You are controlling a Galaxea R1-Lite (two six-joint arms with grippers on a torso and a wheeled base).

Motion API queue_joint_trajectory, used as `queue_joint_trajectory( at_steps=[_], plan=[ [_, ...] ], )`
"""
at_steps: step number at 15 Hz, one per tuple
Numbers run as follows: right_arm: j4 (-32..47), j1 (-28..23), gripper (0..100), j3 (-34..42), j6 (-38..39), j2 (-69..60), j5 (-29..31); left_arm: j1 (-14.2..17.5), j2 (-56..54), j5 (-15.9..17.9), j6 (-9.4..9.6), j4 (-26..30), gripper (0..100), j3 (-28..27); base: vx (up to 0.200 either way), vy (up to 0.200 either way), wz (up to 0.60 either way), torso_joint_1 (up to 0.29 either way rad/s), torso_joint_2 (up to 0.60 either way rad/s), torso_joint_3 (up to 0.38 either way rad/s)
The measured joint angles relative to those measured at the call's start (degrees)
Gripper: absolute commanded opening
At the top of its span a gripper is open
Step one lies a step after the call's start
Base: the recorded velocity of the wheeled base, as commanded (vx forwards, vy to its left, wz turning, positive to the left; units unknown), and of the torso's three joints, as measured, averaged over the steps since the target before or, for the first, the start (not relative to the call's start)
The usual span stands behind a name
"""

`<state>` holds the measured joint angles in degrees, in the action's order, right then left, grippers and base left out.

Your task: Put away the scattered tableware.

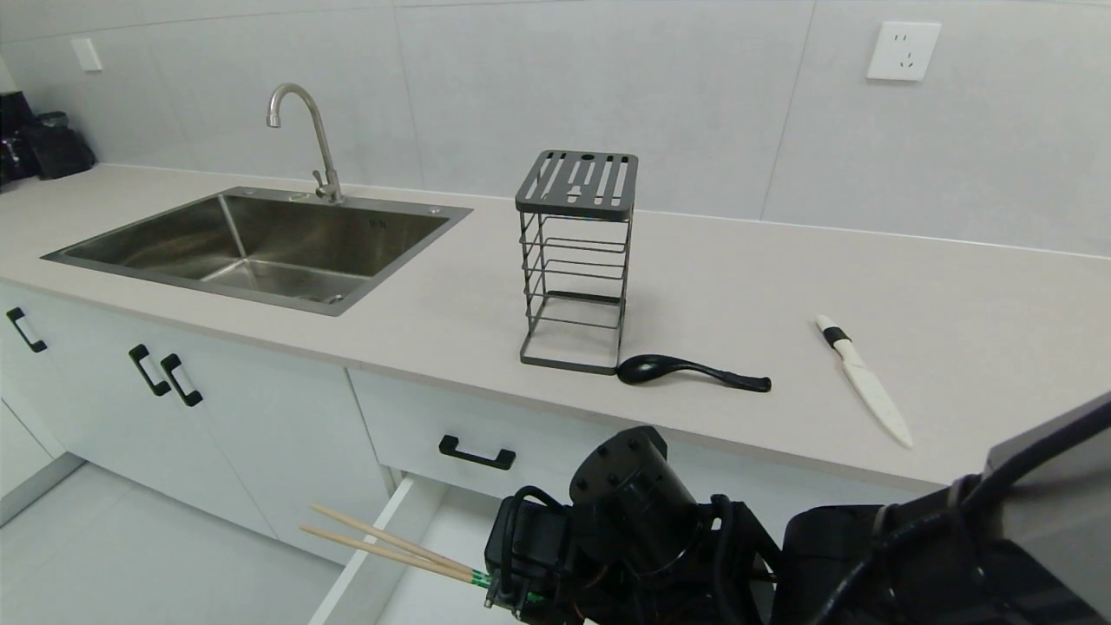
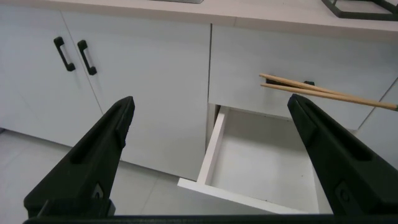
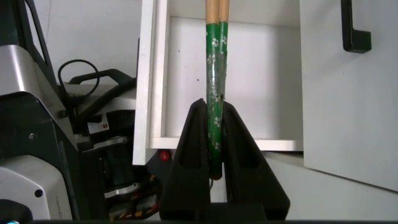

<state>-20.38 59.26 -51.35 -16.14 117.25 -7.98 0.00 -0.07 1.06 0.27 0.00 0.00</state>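
Right gripper [image 3: 214,121] is found clenched on a pair of wooden chopsticks [image 3: 216,74], gripped at their green-patterned ends. In the head view the chopsticks [image 1: 391,545] are seen projecting from the gripper towards 10 o'clock, held in the air below counter level and above the left side wall of an open white drawer [image 1: 356,577]. The drawer [image 3: 149,74] is pulled out from beneath the countertop [image 1: 738,286].

Left gripper [image 2: 211,102] is observed released, its jaws spread wide and nothing held between them. It is positioned in front of the drawer [image 2: 211,149], and the chopsticks [image 2: 323,90] are visible beyond it.

On the countertop a dark wire rack [image 1: 575,260] with a slotted top is noted standing upright. A black spoon [image 1: 686,371] lies at the rack's 5 o'clock, its bowl just beside the base frame and its handle directed towards 3 o'clock. A white knife [image 1: 864,382] lies at the spoon's 3 o'clock, well apart, with its tip towards 5 o'clock. A steel sink [image 1: 191,285] with a faucet [image 1: 304,130] is set into the counter at the rack's 9 o'clock.
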Motion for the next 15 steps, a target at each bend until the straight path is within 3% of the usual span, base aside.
queue_joint_trajectory(
  at_steps=[7,15],
  plan=[
    [-0.2,0.16,0,-0.09,-0.28,1.19,-0.02,0.0,0.0,0.0,0.0,0.0,100,0.0,0.0,0.0,0.0,-0.009,0.01,0.009],
    [-0.22,-0.88,0,-5.84,0.09,6.78,0.02,0.0,0.0,0.0,-0.02,0.0,100,0.0,0.0,0.0,0.0,-0.221,0.43,0.194]
  ],
)
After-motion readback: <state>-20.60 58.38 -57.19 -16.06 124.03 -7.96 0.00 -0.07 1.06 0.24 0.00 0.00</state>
